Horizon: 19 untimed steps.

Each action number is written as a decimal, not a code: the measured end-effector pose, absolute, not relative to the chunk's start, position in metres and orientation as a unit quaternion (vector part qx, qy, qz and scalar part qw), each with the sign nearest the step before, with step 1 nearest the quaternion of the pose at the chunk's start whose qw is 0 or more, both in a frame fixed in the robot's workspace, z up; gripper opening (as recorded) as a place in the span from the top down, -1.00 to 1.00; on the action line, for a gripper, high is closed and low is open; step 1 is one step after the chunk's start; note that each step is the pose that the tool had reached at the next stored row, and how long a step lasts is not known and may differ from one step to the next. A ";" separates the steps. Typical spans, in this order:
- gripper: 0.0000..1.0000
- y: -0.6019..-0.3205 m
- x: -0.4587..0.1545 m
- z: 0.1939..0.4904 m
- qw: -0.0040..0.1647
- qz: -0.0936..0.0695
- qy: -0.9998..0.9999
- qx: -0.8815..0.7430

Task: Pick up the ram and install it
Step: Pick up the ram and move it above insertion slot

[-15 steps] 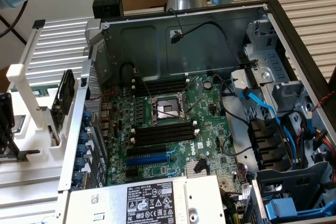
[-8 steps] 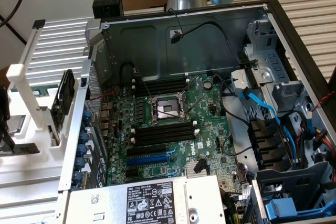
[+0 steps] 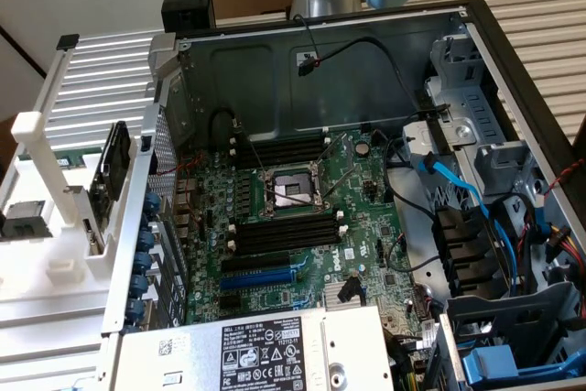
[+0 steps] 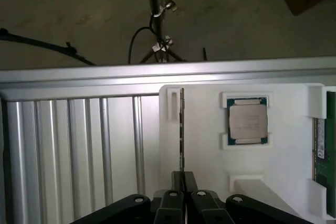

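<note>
In the wrist view the ram (image 4: 181, 129) is seen edge-on as a thin dark line standing over the white fixture (image 4: 283, 192), beside a white slotted post (image 4: 172, 103). Its near end runs in between the two black fingertips (image 4: 191, 181) of my gripper (image 4: 182, 178), which is shut on it. I cannot tell whether the ram still rests in the fixture or is lifted off it. In the exterior view the open computer case (image 3: 476, 34) holds the green motherboard (image 3: 362, 194), with long black memory slots (image 3: 284, 151) above and below (image 3: 284, 231) the processor socket (image 3: 291, 191).
A processor chip (image 4: 247, 120) lies in a pocket of the fixture, and a green board (image 4: 321, 145) lies further along. Ribbed aluminium table (image 4: 68, 145) borders the fixture; beyond its edge is floor. Cables (image 3: 458, 185) and the power supply (image 3: 265, 354) crowd the case. A blue slot (image 3: 265, 276) lies on the motherboard.
</note>
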<state>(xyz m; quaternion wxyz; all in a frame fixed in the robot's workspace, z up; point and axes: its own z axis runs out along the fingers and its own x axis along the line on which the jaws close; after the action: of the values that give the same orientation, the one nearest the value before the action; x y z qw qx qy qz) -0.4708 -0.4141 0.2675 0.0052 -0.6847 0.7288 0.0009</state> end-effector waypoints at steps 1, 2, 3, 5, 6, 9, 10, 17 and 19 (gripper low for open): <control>0.76 -0.414 -0.471 0.272 0.005 0.001 0.729 -0.685; 0.76 -0.413 -0.471 0.277 0.005 0.001 0.729 -0.685; 0.76 -0.413 -0.471 0.281 0.005 0.000 0.729 -0.685; 0.76 -0.413 -0.472 0.290 0.004 0.000 0.729 -0.685; 0.76 -0.413 -0.472 0.294 0.004 0.000 0.729 -0.685; 0.76 -0.413 -0.472 0.311 0.003 -0.001 0.729 -0.685; 0.76 -0.413 -0.472 0.316 0.003 -0.002 0.729 -0.685; 0.76 -0.413 -0.461 0.347 -0.005 -0.010 0.729 -0.685; 0.76 -0.413 -0.458 0.349 -0.007 -0.012 0.729 -0.684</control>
<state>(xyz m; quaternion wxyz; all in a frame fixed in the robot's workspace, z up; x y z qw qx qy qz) -0.4579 -0.4128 0.3486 -0.0072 -0.6844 0.7290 -0.0117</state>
